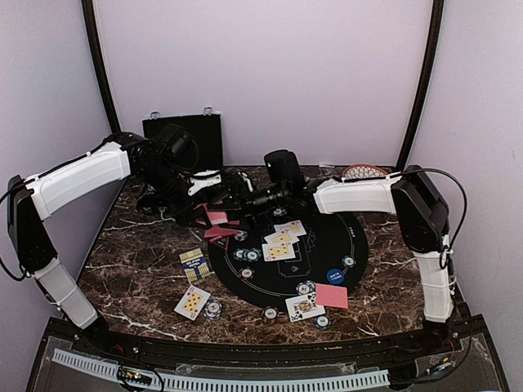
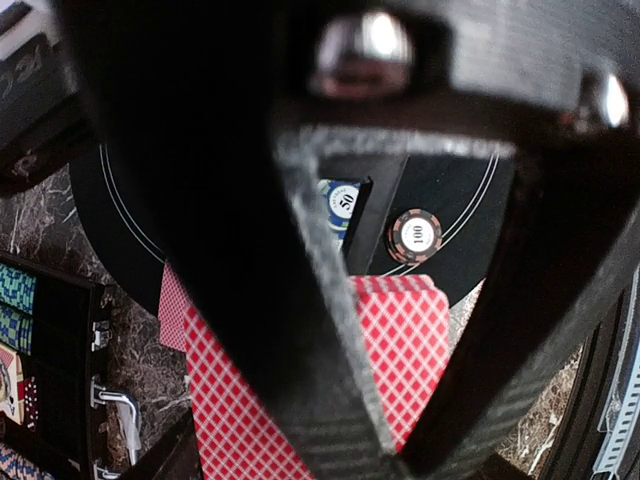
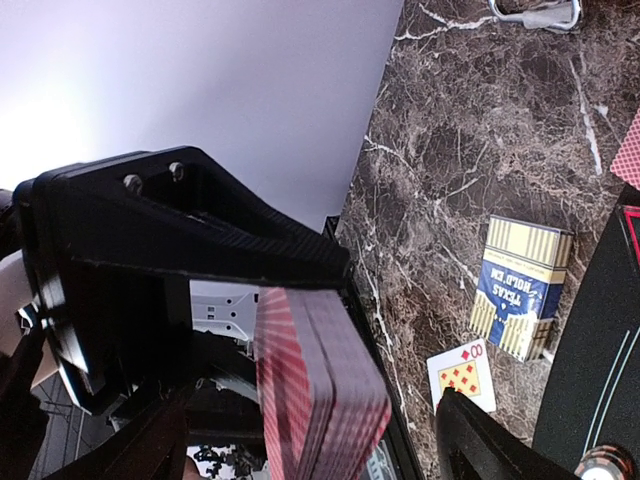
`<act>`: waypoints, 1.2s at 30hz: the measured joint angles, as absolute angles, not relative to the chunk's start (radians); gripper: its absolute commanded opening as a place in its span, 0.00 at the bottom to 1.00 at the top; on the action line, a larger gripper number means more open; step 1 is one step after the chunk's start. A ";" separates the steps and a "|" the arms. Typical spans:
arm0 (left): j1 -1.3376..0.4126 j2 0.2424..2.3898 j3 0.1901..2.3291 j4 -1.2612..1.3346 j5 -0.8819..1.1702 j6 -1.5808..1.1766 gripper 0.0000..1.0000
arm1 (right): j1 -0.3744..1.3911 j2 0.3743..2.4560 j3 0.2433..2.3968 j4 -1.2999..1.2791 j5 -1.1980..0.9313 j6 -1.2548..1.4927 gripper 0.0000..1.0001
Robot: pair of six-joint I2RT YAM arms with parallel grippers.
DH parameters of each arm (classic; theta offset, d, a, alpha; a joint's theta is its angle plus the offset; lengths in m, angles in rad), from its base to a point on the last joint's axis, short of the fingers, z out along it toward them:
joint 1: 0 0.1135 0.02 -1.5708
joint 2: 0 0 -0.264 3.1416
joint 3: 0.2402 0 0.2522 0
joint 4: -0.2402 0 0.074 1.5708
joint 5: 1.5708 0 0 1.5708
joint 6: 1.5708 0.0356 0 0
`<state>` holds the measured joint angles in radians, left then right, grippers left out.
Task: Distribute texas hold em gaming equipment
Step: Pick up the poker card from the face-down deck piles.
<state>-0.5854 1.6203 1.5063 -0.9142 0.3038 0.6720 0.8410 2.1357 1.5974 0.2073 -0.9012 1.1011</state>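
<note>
Cardboard-light and slick (loose, so liable to fan or spill), held as a deck of playing cards (image 3: 320, 395) clenched in the left hand (image 2: 375, 450) above the marble surface (image 1: 139, 253); best slid off singly by an edge with the released, wide-spread right hand (image 3: 322, 440).

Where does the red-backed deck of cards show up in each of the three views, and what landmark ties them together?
Top external: the red-backed deck is left of centre, at the left edge of the round black mat.
Left wrist: lower centre, its backs facing the camera.
Right wrist: bottom centre, seen edge-on.
Shared landmark: the mat, also in the left wrist and right wrist views.
</note>
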 measured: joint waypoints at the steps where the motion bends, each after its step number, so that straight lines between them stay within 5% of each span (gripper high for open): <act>1: -0.585 1.625 1.511 -0.913 0.306 0.672 0.00 | 0.842 2.146 1.612 0.199 -0.903 1.093 0.85; 36: -0.588 1.810 1.654 -0.906 0.341 0.664 0.00 | 0.805 2.286 1.892 -0.262 -0.887 0.752 0.70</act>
<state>-0.5877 1.8103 1.6543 -0.9062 0.3412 0.6643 0.8055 2.2860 1.8923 -0.2619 -0.8871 0.7521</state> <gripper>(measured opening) 0.686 0.710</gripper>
